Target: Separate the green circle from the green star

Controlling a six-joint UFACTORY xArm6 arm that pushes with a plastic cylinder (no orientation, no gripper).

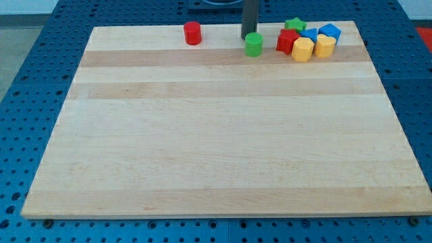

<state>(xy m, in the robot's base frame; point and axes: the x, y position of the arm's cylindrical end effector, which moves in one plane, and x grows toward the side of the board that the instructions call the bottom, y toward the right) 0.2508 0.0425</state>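
The green circle (254,44) is a short cylinder near the view's top, a little right of centre. The green star (294,25) lies further right at the board's top edge, apart from the circle, with a red block (287,41) between them. My tip (249,36) comes straight down from the view's top and ends just behind the green circle's top-left side, touching or nearly touching it.
A red cylinder (193,32) stands alone to the left. Right of the star is a cluster: two yellow blocks (303,49) (325,46) and two blue blocks (310,34) (330,31). The wooden board (216,135) lies on a blue perforated table.
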